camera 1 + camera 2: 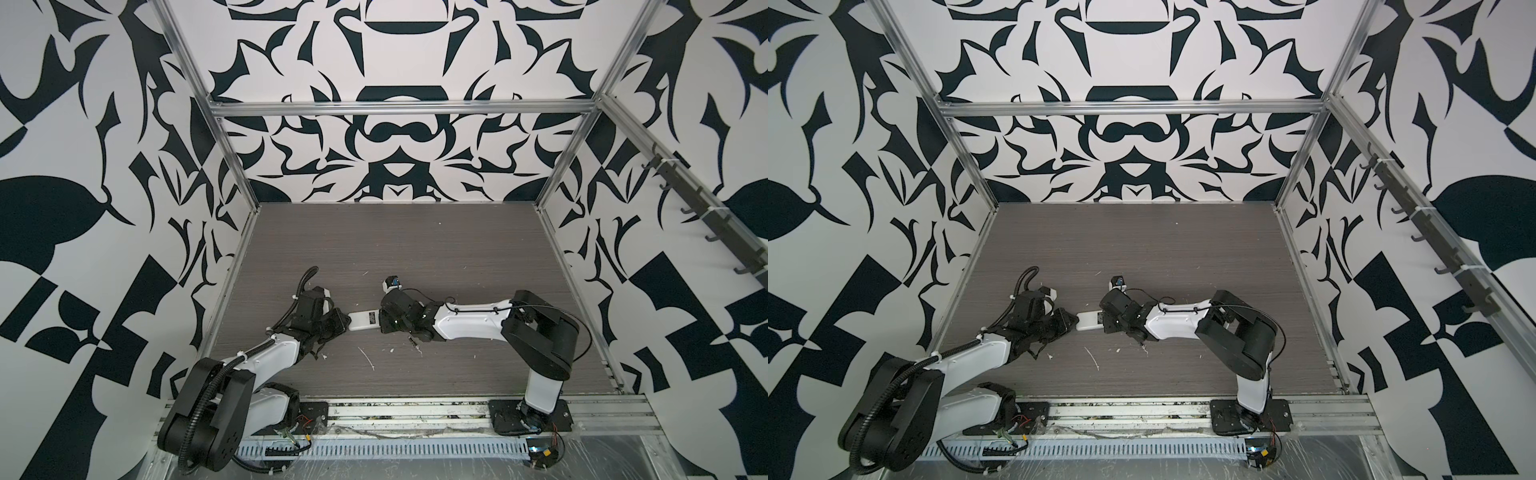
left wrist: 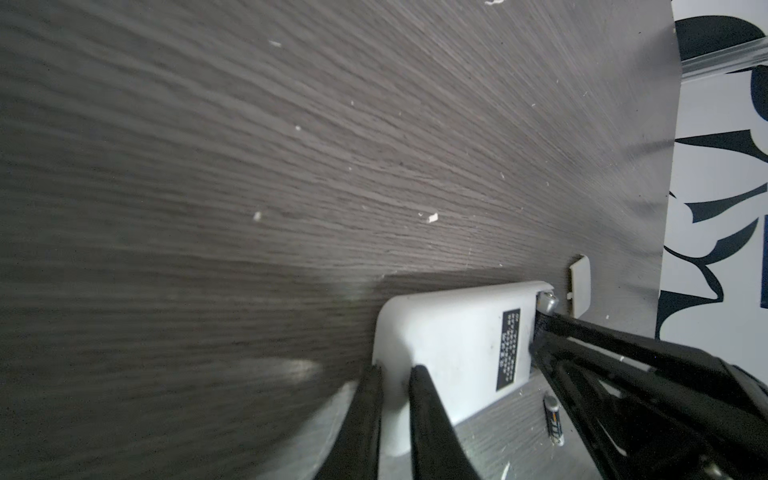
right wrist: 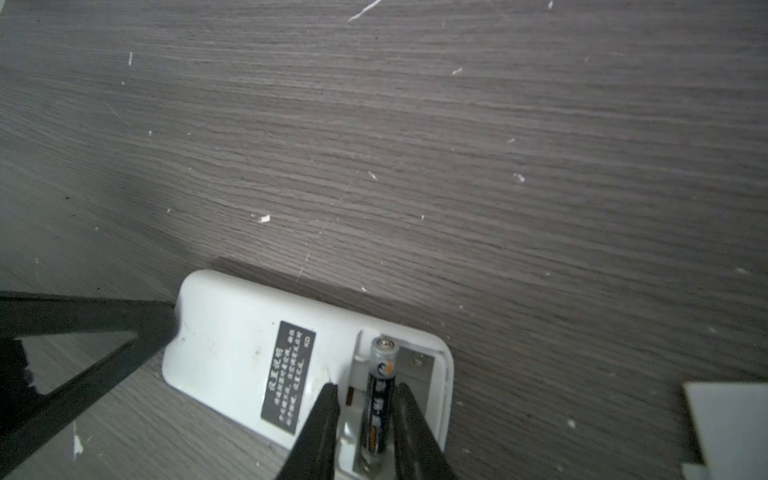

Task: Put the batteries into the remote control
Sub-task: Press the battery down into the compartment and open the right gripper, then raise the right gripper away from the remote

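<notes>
Two arms are meeting low over the table (image 1: pixel 415 249), near its front middle in both top views.

Left gripper (image 2: pixel 397 370) is sitting at the left end of the remote control (image 1: pixel 365 321). Its jaws are standing narrow and pinching that end, one finger on the white back and the other outside the rim.

Remote control is lying lengthwise left to right, back up. Its black label (image 3: pixel 289 376) is showing, and the battery compartment (image 3: pixel 419 365) at its right end is lying uncovered.

Right gripper (image 3: pixel 366 386) is reaching over that end from the right. Its fingers are standing a little apart, straddling the first battery (image 3: pixel 379 399), which is lying crosswise to the remote in the compartment. One finger is touching it and a slim gap is showing at the other. I cannot tell whether they are clamping it.

Second battery (image 2: pixel 552 419) is lying loose on the table, just off the remote's front right corner and close to the right gripper.

Cover plate (image 2: pixel 579 291) is lying on the table just beside the compartment end, not touching the remote.
</notes>
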### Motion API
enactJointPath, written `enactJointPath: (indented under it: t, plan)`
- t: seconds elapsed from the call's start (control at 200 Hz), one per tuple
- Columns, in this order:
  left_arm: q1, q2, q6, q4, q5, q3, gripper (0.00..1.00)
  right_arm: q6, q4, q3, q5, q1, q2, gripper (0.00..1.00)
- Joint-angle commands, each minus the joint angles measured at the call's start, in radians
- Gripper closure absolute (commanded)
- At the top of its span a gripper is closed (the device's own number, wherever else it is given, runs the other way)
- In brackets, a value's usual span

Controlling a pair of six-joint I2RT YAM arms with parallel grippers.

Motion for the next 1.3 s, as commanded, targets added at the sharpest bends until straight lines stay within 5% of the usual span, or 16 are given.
enactJointPath:
  t: [0.0, 0.76, 1.015, 1.115, 1.295]
  plan:
    - [-0.002, 0.002, 0.000, -0.003, -0.007, -0.019, 0.83, 0.002, -0.016, 0.006, 0.007, 0.014, -0.024, 0.74]
    - [-0.003, 0.001, -0.001, -0.003, -0.007, -0.019, 0.83, -0.026, -0.038, 0.007, 0.042, 0.026, -0.138, 0.64]
    - [-0.003, 0.002, -0.002, -0.011, -0.007, -0.015, 0.82, -0.242, -0.230, 0.066, 0.191, 0.002, -0.270, 0.54]
    - [-0.004, -0.002, -0.003, -0.011, -0.006, -0.017, 0.82, -0.382, -0.273, 0.090, 0.098, -0.076, -0.308, 0.47]
    - [-0.003, -0.004, -0.002, -0.013, -0.003, -0.015, 0.82, -0.682, -0.377, 0.189, -0.311, -0.212, -0.285, 0.32]
